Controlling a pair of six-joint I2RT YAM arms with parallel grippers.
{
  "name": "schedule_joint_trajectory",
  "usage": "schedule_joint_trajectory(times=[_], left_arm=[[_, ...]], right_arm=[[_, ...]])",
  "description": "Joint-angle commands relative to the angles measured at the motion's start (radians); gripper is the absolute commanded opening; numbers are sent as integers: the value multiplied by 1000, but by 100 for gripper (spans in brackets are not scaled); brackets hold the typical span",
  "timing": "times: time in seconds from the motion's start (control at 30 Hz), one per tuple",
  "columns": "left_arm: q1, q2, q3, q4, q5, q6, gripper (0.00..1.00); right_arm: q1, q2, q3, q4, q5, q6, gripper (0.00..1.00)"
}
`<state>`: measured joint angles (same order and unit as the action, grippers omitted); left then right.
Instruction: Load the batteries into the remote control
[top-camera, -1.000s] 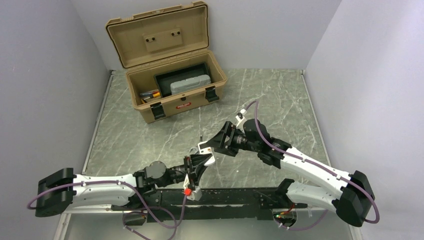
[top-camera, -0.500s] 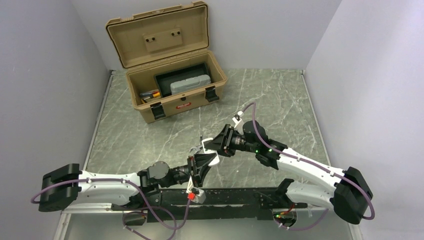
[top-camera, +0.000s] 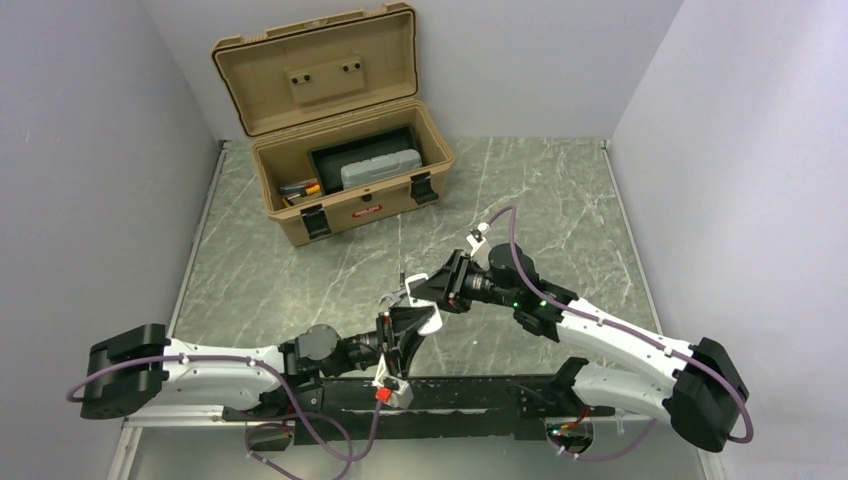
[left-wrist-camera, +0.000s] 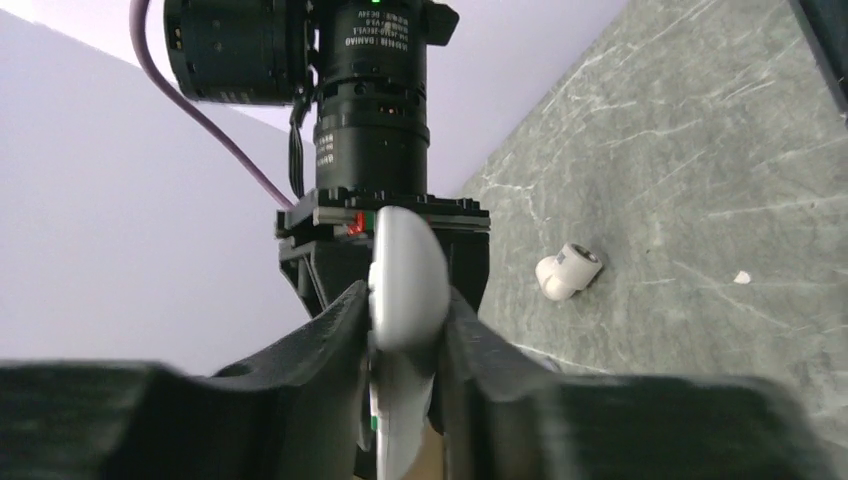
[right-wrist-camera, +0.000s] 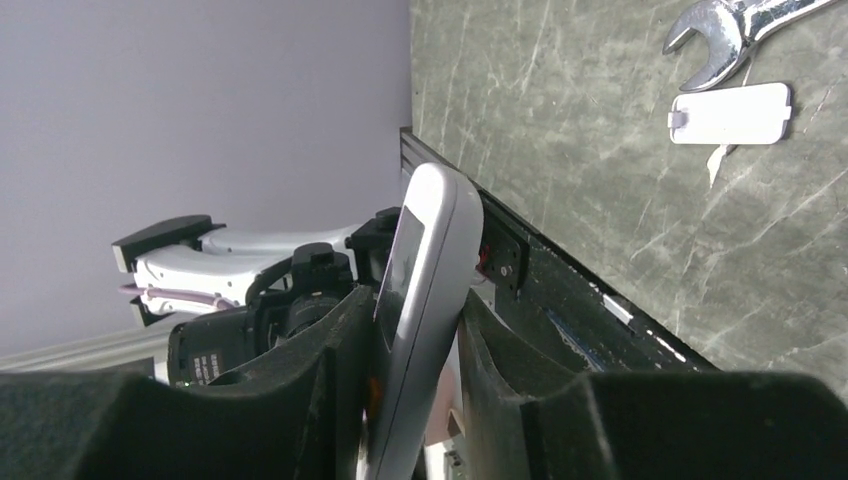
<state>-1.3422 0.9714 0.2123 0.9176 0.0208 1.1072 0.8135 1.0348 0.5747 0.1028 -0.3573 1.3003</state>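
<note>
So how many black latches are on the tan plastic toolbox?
2, both on the front wall of the tan plastic toolbox: one black latch near its left end, one near its right. Its back is hidden.

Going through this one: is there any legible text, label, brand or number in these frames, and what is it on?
Nothing can be read for certain.
red badge on the front of the toolbox: pale lettering, too small to read.
black motor in the left wrist view: white print, too blurred to read.
black motor in the right wrist view: a small white label, too small to read.
remote control: no text visible.
</note>
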Motion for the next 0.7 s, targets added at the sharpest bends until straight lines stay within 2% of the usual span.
schedule_joint_trajectory(times=[0.0, 0.03, 0.07, 0.27, 0.5, 0.6, 0.67], left_arm=[[-6, -30, 20, 105, -18, -89, 56], [-7, -34, 18, 100, -17, -105, 90], [-6, -41, 18, 93, -15, -121, 98], [-8, -97, 5, 31, 17, -248, 99], [-8, -205, -31, 33, -17, -557, 99], [-8, -261, -14, -28, -125, -724, 99], [-7, -297, 33, -108, -290, -888, 100]], right_arm=[[1, -42, 19, -28, 42, -54, 6], [1, -46, 18, -26, 47, -55, 5], [1, -49, 20, -29, 57, -60, 5], [1, -87, 57, -114, 168, -122, 3], [1, -116, 165, -349, 354, -327, 1], [1, -144, 170, -365, 415, -417, 0], [1, -163, 163, -364, 445, -502, 0]])
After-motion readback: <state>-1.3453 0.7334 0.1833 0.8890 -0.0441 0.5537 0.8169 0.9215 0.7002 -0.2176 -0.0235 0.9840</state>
